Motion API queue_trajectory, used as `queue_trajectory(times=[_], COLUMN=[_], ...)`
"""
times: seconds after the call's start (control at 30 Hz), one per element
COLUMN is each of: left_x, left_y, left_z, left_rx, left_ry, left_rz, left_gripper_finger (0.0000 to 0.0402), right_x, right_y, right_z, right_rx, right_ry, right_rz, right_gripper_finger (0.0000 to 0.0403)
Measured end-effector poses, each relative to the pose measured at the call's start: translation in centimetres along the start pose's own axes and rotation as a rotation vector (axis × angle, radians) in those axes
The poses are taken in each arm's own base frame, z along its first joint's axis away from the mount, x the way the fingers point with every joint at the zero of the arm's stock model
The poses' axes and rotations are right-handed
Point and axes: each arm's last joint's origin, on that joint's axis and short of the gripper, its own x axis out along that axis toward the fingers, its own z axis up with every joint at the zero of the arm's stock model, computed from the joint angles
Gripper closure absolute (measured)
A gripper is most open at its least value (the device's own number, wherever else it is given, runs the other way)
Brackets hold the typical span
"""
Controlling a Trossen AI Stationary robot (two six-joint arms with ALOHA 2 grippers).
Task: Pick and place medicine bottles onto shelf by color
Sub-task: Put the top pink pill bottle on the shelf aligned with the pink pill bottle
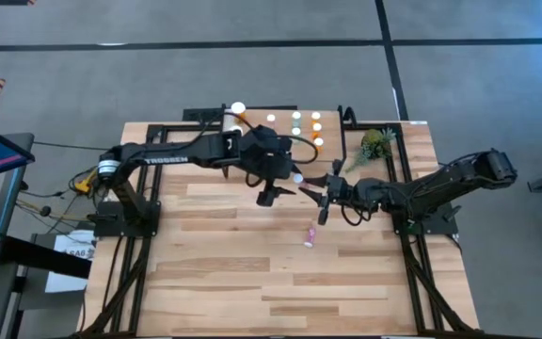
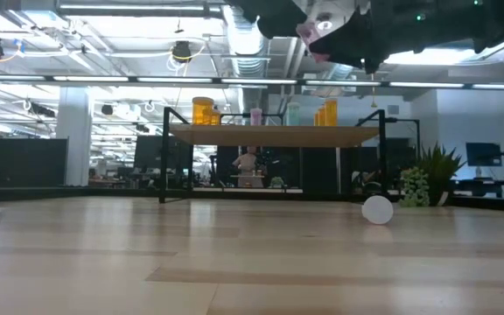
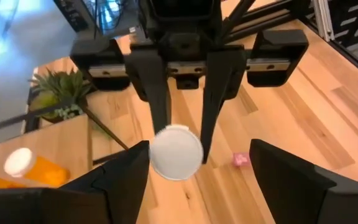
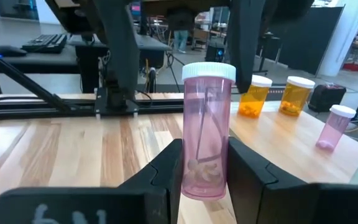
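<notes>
Light-wood desk (image 1: 252, 282) sitting in a big open office. The right fingers (image 4: 207, 165) are gripping a pink bottle (image 4: 206, 130) upright between them, over the desk just in front of the shelf (image 1: 280, 121). The left fingers (image 3: 194, 171) are sitting wide on either side of its white cap, not clamping. Another pink bottle (image 1: 309, 235) is lying on the desk just below both.

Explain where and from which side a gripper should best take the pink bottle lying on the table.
Grip the lying pink bottle around mid-body, coming straight down from above, the gripper straddling its length. It lies on its side on the table, clear of other things, so its rounded flanks are exposed.
</notes>
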Motion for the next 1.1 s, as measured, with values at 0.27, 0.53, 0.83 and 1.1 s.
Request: queue_trajectory(times=[0.27,0.53,0.83,1.1], left_x=[-0.16,-0.16,-0.16,-0.18], left_y=[0.23,0.24,0.23,0.21], left_z=[0.09,0.09,0.06,-0.01], left_rx=[0.006,0.008,0.008,0.006], left_ry=[-0.012,-0.012,-0.01,0.0], left_rz=[0.009,0.01,0.009,0.01], left_gripper_finger=[0.0183,0.0243,0.0292,0.0303], right_x=[0.0,0.0,-0.01,-0.01], right_y=[0.0,0.02,0.03,0.03], right_z=[-0.02,-0.02,-0.04,-0.05], right_rx=[-0.001,-0.001,-0.003,-0.003], right_ry=[0.001,0.002,0.004,0.005], right_rz=[0.0,0.003,0.006,0.006], right_gripper_finger=[0.0285,0.0284,0.0284,0.0284])
